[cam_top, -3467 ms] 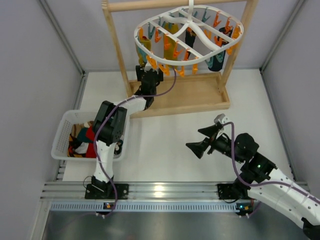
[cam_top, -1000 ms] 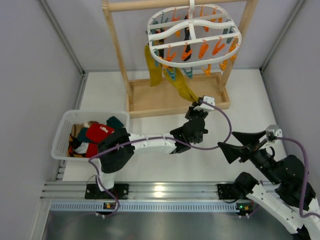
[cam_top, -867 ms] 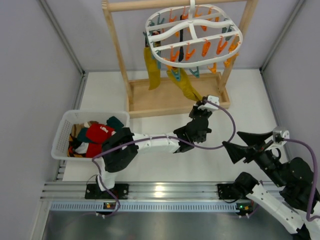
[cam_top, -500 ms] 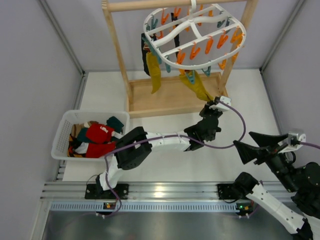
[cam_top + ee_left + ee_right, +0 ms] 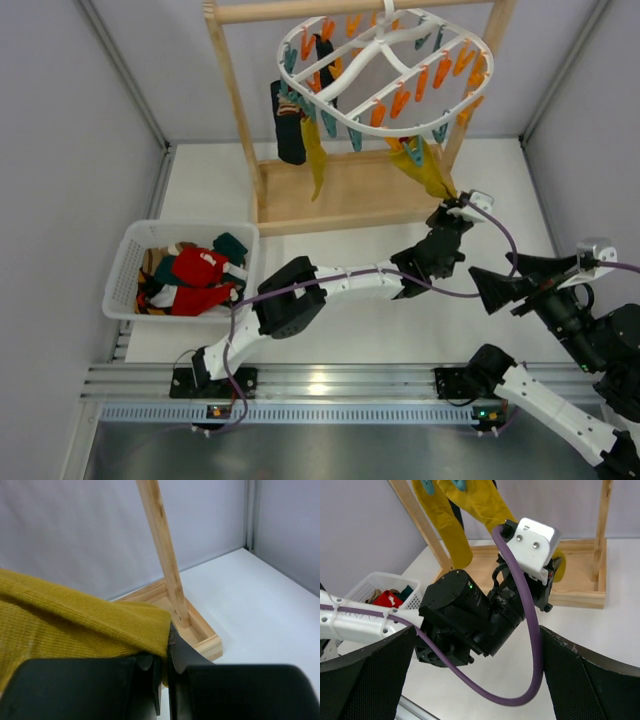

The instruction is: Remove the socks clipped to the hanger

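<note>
Grey walls (image 5: pixel 75 530), left hand (image 5: pixel 162 652) pinching mustard sock (image 5: pixel 75 625), its top cut off

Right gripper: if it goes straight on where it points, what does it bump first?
Probably the left wrist, the black part holding the yellow sock. It sits straight ahead of the open right gripper; how far is unclear.

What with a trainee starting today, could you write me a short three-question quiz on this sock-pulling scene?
1. True or false: the left tool is shut on the mustard sock.
2. Fill in: the right tool is ___ (open/shut).
3. Where do the removed socks lie? A in the white basket; B in the right tool; C none removed yet.
Key: 1 true; 2 open; 3 A.
</note>
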{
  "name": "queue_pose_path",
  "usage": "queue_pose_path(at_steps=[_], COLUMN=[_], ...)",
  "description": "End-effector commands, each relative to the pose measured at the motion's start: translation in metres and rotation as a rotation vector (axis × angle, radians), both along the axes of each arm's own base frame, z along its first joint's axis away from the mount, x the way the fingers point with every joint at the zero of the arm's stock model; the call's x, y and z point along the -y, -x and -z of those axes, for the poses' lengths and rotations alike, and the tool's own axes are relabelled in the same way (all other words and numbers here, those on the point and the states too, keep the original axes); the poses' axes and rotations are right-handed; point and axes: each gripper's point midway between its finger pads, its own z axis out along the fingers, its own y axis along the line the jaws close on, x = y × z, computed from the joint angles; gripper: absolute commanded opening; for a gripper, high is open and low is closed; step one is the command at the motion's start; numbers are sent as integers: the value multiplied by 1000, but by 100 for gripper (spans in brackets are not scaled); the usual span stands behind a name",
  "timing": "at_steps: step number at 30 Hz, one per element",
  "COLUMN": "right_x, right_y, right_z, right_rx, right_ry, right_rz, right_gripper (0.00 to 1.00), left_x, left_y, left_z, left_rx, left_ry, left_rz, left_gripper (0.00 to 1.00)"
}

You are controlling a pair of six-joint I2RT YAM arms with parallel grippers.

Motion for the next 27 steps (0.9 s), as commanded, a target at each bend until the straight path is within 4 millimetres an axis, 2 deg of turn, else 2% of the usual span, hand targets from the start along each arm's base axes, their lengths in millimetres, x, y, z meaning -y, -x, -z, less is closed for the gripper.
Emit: queue_pose_path(at_steps=[1,2,8,12,14,17,18,19,20,21,22,26,27], right_x=[11,12,9,-4,-3,-7,-16,-18,-20,-32,-35,-57,-67], right_y=[-4,-4,-15,-29,-33,-49,-61,-64,-70,-81,-86,-112,-122], right_z=[-13,-14,-25,-30,-42,-56,-53,-63,-64,-60,-68,-74,-69], right_rx=[-8,-15,-49,-76,-63,-63,-90,-82,-87,-110,-103,-129,-145], right_ry=[33,41,97,170,171,226,271,273,295,331,333,392,423], right_rz=[61,64,96,89,108,148,155,161,170,165,167,181,174], right_gripper=[99,99,99,98,98,97,97,96,93,92,90,78,76], left_x=[23,26,41,49,55,62,64,65,66,66,66,69,71], left_y=[12,12,17,21,24,27,28,28,28,28,28,29,30], left_z=[-21,-26,-26,-28,-26,-23,-23,-22,-20,-20,-21,-20,-20], left_rx=[58,67,73,73,74,82,85,86,87,87,88,95,98], left_ry=[41,48,76,104,109,100,98,96,90,88,88,81,77], left_rz=[55,54,91,134,163,205,212,219,222,223,222,236,248], left_gripper=[6,6,7,8,8,8,8,8,8,8,8,7,7])
